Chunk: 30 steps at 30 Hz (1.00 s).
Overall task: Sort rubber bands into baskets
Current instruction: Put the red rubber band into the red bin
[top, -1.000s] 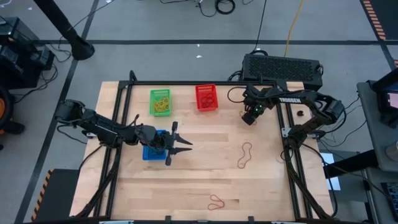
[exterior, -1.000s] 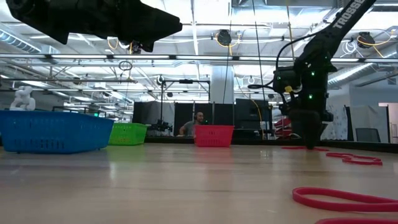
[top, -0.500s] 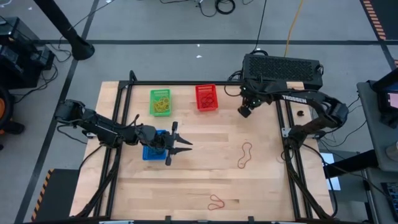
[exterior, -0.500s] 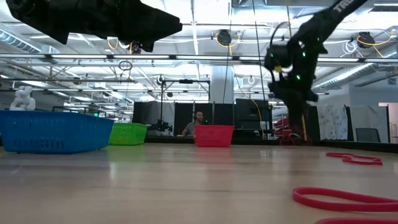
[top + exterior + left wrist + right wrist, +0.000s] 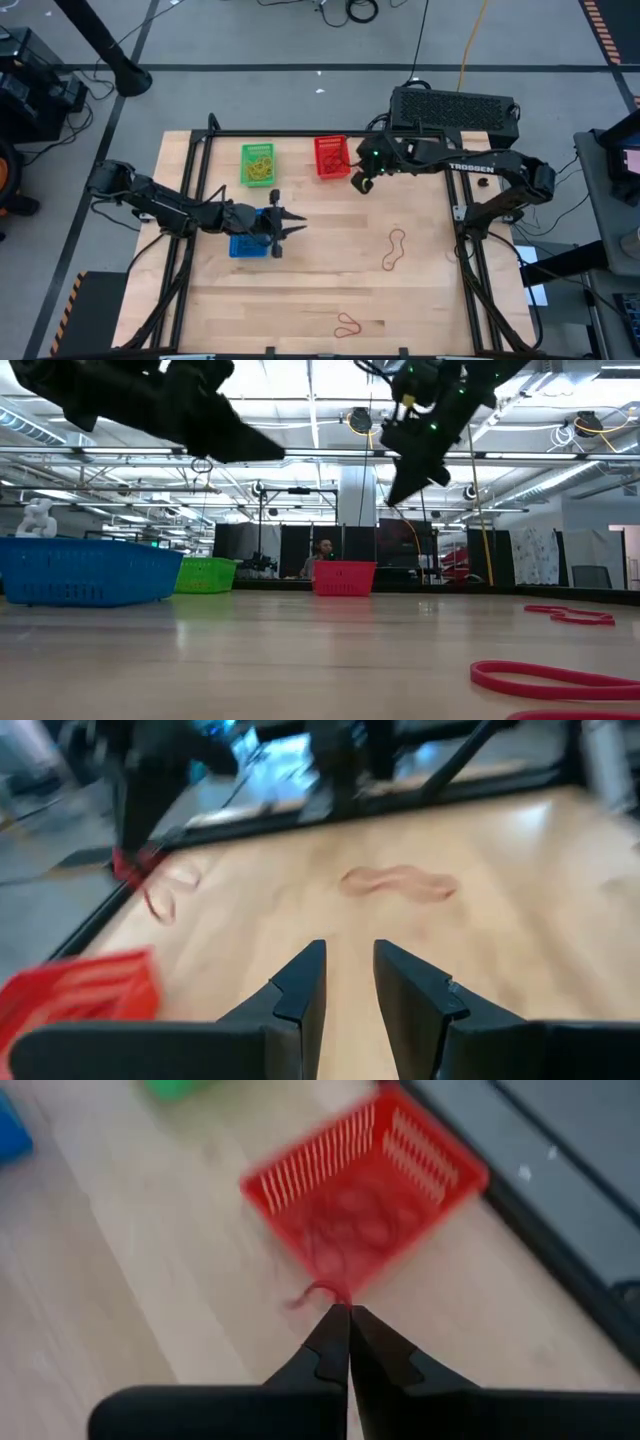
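Since a second ago your right gripper has swung from the table's right rear edge to just beside the red basket, fingers pinched shut on a red rubber band, while more red bands lie on the table. Your left gripper has barely shifted, held level by the blue basket with fingers partly open and empty. The green basket sits at the back.

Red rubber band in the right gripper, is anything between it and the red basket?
Nothing visible. The right gripper, shut on the red rubber band, hangs just beside the red basket, with only bare table between them.
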### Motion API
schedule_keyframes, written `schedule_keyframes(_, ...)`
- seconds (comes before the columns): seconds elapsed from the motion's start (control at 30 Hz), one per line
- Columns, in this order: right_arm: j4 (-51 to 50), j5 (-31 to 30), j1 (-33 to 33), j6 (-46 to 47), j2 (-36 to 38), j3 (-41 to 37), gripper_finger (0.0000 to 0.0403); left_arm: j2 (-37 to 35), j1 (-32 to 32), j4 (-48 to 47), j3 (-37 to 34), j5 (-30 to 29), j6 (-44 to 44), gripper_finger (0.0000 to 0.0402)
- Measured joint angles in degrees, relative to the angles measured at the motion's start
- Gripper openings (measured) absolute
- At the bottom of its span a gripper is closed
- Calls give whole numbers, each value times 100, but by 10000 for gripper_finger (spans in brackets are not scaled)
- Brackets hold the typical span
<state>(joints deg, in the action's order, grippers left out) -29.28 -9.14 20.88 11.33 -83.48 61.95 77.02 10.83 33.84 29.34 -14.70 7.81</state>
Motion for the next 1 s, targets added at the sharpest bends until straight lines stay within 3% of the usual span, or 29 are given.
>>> schedule_keyframes(0.13,484,-180,-131,4,-201,206,0,-249,0,-793,0,-666,0,95)
schedule_keyframes(0.37,1441,-179,-103,-127,-809,335,0,-1280,-4,-2370,-7,-1442,-408,95)
schedule_keyframes(0.57,2203,-170,225,-192,-1353,335,0,-1850,-23,-2626,-327,-2707,-934,95)
schedule_keyframes(1.0,2364,-99,483,155,-1746,335,6,-1911,-66,-2574,-437,-2775,-1032,95)
